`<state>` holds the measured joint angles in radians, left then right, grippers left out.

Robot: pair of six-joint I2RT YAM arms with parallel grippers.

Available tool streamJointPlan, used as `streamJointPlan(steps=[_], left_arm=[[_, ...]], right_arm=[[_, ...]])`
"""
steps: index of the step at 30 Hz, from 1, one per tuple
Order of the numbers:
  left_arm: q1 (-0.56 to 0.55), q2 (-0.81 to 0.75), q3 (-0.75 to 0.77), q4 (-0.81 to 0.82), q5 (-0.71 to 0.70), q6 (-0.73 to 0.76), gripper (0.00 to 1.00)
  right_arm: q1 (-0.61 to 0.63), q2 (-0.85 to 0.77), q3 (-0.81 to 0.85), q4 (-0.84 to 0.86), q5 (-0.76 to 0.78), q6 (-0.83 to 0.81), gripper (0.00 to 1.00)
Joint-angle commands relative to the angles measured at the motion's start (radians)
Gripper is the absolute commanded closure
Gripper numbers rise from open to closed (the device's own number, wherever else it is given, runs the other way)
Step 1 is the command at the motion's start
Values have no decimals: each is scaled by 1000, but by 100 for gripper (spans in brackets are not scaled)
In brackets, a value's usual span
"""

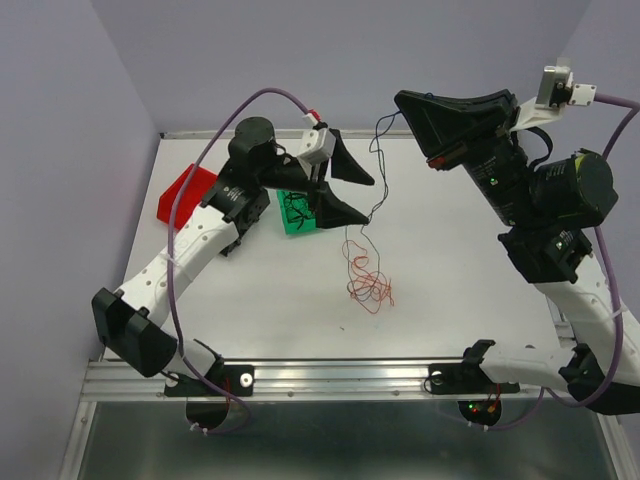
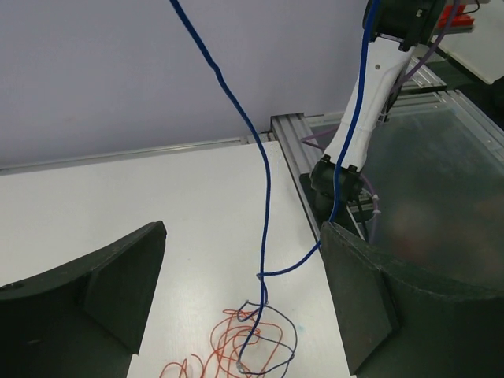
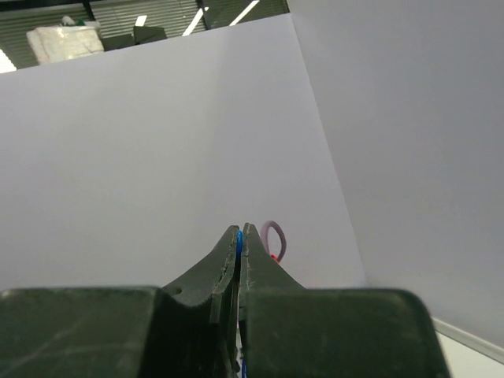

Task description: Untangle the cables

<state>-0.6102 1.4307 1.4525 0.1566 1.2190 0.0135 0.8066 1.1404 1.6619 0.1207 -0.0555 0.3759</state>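
The right gripper is raised high at the back and is shut on the thin blue cable, which shows between its closed fingertips. The blue cable hangs down from there to the table. It ends in a clump of red cable on the white table top. The left gripper is open and empty, with the hanging blue cable passing between its spread fingers. Below, in the left wrist view, a thin dark loop lies tangled with the red cable.
A red flat object lies at the table's back left. A green holder stands just behind the left gripper. An aluminium rail runs along the near edge. Lavender walls close in the back and left.
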Motion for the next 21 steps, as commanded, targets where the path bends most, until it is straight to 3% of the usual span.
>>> streamJointPlan(steps=[1, 10, 21], left_arm=[[27, -93, 23, 11, -21, 22, 10], [18, -44, 45, 11, 66, -35, 9], [-20, -39, 16, 15, -10, -20, 9]], right_arm=[[6, -36, -33, 57, -33, -20, 99], [6, -10, -19, 74, -52, -8, 99], [6, -2, -33, 86, -47, -3, 99]])
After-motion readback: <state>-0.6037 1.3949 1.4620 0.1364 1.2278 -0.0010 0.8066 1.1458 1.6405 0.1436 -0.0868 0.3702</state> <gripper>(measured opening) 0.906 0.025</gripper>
